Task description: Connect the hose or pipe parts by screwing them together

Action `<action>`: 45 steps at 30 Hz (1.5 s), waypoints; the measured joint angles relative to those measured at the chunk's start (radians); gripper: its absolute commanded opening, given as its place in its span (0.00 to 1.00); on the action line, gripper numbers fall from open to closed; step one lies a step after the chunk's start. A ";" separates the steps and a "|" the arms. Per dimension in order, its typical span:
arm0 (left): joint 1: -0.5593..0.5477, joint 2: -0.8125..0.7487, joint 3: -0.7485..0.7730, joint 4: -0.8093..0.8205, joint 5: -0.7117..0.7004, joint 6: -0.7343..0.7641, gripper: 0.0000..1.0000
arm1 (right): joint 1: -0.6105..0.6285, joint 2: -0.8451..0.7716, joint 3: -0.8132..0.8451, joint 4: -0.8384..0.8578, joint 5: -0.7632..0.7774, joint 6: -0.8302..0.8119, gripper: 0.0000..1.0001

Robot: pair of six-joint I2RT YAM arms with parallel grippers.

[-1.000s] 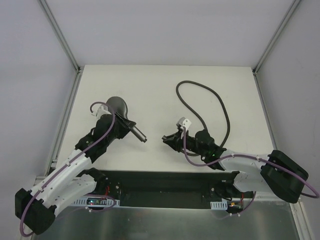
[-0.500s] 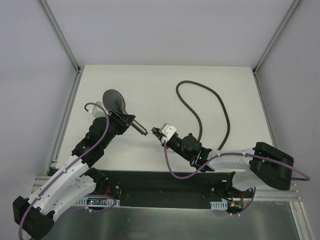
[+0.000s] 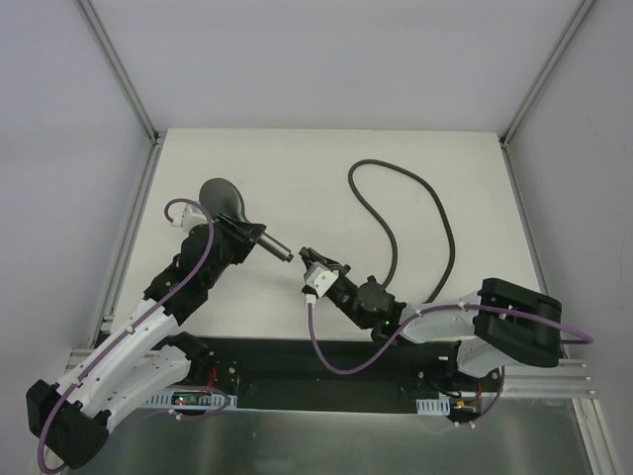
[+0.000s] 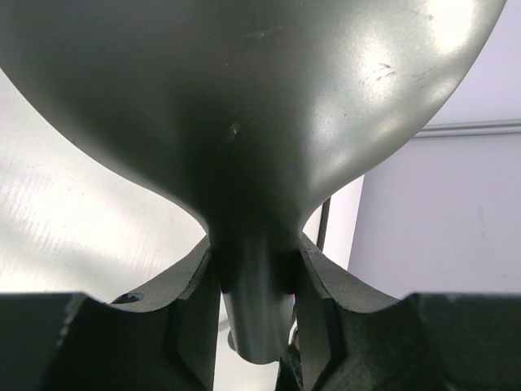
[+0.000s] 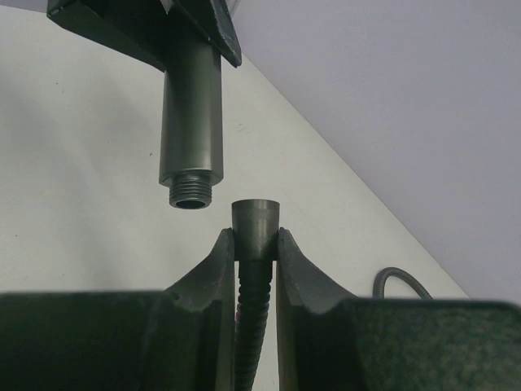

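Shower head point(image 3: 224, 200) hangs clear of the white surface point(image 3: 297, 163), clamped in the left gripper point(image 3: 242, 240). Its round face lies on the far-left side, and its straight handle points right and toward the near edge. In the left wrist view the gripper's fingers point(image 4: 191, 326) press on either side of the narrow neck just below the broad rounded back of the head point(image 4: 244, 122), so the jaws stand only partly apart, closed onto the handle.

The right gripper point(image 3: 312, 263) has hold of the hose point(image 3: 376, 162) by its end. The right wrist view shows the jaws nearly together, with the ribbed hose point(image 5: 252, 314) running up between the fingers point(image 5: 213, 277) and the small end fitting point(image 5: 255, 218) standing just past the fingertips, open mouth outward. The threaded end of the handle point(image 5: 192, 195) sits just beside the fitting with a small gap between them, not touching, and slightly off to one side of the fitting's mouth rather than in line with it.

The rest of the hose lies on the surface to the right, curving in a wide loop toward the far side and back to the right arm.
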 measured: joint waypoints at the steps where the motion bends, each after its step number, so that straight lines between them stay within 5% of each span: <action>1: 0.000 0.001 0.003 0.000 0.000 -0.001 0.00 | 0.005 0.006 0.000 0.010 0.007 -0.009 0.01; 45: 0.000 0.042 0.039 -0.023 0.002 -0.020 0.00 | 0.032 0.064 -0.014 0.058 -0.009 0.050 0.01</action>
